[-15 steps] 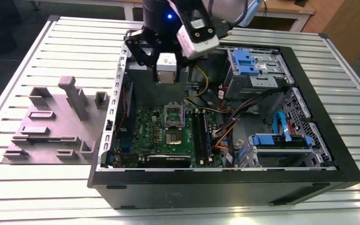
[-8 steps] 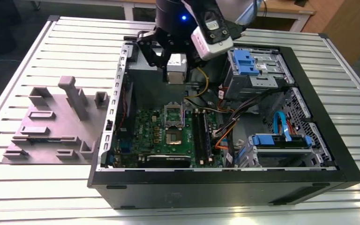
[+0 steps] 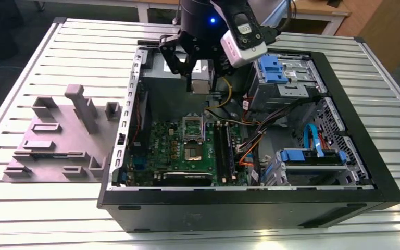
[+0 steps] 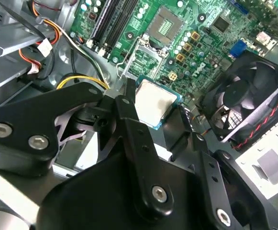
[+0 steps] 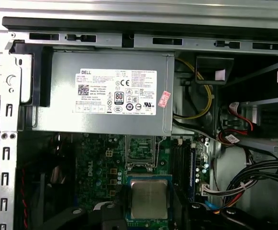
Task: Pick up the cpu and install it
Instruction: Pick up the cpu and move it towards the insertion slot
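cpu (image 4: 154, 101): in the grasp and in the air above the open computer case (image 3: 241, 203); silvery top visible in both wrist views.
Gripper (image 3: 200, 86): clenched on the cpu, black fingers (image 4: 128, 117) pressed against opposite edges of the chip.
Position: in the exterior view, high over the far part of the case, near the power supply (image 5: 105, 96) and well above the motherboard (image 3: 165, 151).
Socket (image 4: 165, 21): bare, contact field exposed; metal load frame (image 4: 146, 53) swung up and open; nothing seated.
Fixture (image 3: 54, 140): grey blocks on the slatted table (image 3: 47, 52), at the exterior view's left, well apart from the gripper.
Done (judged): pick-up complete; chip held over the case interior.
Left (judged): no contact yet between chip and socket; alignment, lowering, seating and release all outstanding; load frame not yet closed.
Uncertain: corner mark on the chip not readable, so orientation against the socket cannot be told.
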`<action>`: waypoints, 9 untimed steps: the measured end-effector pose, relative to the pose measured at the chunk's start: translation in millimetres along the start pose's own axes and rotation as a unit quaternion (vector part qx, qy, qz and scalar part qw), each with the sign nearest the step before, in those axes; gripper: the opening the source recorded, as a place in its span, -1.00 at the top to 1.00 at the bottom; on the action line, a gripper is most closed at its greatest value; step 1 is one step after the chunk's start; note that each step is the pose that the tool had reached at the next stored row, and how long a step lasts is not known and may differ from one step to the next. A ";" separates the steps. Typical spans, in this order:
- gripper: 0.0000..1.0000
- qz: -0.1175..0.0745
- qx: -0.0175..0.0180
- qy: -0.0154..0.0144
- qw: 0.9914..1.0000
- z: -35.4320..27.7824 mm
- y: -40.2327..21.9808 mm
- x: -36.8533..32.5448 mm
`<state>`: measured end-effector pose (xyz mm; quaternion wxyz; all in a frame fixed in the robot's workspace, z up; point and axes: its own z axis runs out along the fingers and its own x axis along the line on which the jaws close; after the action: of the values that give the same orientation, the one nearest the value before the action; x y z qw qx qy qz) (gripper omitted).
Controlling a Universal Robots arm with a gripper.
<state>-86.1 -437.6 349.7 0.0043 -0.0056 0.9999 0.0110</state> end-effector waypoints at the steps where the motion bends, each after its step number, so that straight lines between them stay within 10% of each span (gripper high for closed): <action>1: 0.06 0.000 0.000 0.000 1.000 0.0 0.0 0.0; 9: 0.06 0.000 0.000 0.000 1.000 10.2 -0.2 0.0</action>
<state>-86.0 -437.6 339.5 0.0043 -0.0057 0.9999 0.0105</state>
